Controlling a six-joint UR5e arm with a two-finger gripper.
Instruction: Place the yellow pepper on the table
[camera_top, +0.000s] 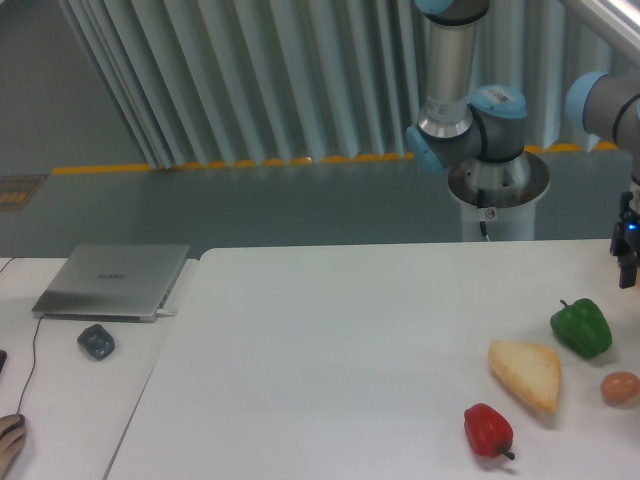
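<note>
Open table (330, 340) left of bread (526, 373), 2 peppers (581, 327).

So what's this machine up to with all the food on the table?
A blue-and-silver robot arm reaches over the large white table, its dark tool hanging at the right edge of the picture, above a glossy green pepper. Whether it holds anything cannot be seen. A tan bread wedge, a red pepper and a small brownish egg-shaped item lie nearby. No yellow pepper is visible.
</note>
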